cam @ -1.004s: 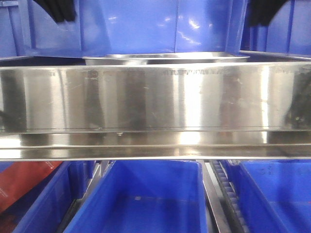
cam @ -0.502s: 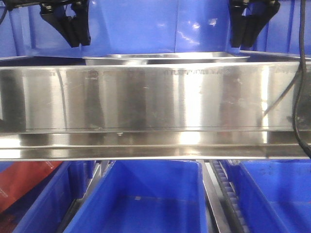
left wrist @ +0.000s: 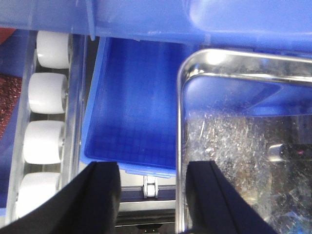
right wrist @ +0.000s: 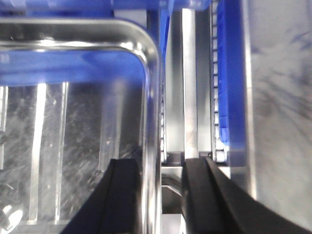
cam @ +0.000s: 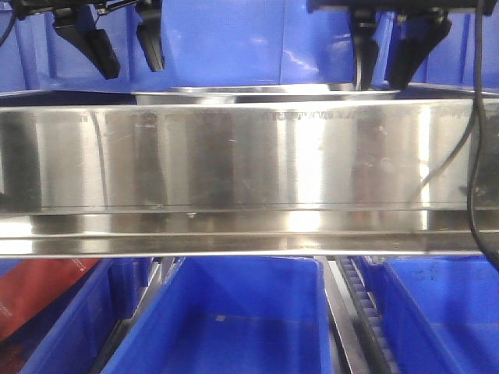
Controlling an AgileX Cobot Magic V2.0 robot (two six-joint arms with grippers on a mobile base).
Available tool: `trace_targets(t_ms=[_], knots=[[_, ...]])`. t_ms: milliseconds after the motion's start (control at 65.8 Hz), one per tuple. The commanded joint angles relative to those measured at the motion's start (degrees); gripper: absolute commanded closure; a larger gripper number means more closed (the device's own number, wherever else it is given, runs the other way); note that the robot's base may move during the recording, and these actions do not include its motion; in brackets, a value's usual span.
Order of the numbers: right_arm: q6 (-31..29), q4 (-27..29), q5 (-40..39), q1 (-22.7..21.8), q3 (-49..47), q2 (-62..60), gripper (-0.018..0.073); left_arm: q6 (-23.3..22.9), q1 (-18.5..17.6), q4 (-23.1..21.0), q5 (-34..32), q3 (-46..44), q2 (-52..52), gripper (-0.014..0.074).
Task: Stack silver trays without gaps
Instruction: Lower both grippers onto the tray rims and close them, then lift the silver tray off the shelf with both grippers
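A storage rack (cam: 337,312) fills the scene. Nearest, a lower blue bin (cam: 218,319) sits beneath the wide steel front panel (cam: 249,156). Just behind that panel the silver tray (cam: 265,94) lies flat on the shelf. Above its ends hang the left end effector (cam: 125,58) and right end effector (cam: 388,66), both open, each straddling a side rim. The tray looks stiff, light and slippery, so pinching the flat rim at both ends seems safest. An upper blue bin (cam: 226,39) stands behind.

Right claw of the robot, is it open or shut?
Open. The right gripper shows a clear gap between its black fingers, with the rim of the shiny silver steel tray inside it.
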Motion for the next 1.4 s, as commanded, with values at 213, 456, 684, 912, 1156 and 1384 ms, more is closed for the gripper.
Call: trace_targets(t_ms=[213,456,684,912,1156,1384], knots=[[0.1,-0.2,-0.4,0.0,-0.4,1.7,0.0421,0.5,-2.7,-0.4,0.5,-0.5,2.7,0.0352],[0.1,-0.2,-0.4,0.0,-0.4,1.7,0.0421,0.5,-2.7,-0.4,0.5,-0.5,3.6,0.0352],[0.1,-0.2,-0.4,0.0,-0.4,2.0,0.0421,0.5,-2.7,0.9,0.4,-0.5,4.4,0.0384],[0.1,-0.2,-0.4,0.0,-0.4,2.2,0.0421,0.5,-2.7,0.6,0.4,-0.5,5.7,0.0427],[0.1,-0.1,-0.4,0.0,-0.4,2.2,0.0481,0.5,-2.7,0.6,0.8,-0.5,5.7,0.0433],[0.1,1.7,-0.4,0.0,-0.4,2.2,0.0639,0.5,-2.7,0.5,2.6,-0.5,5.7,0.0594]])
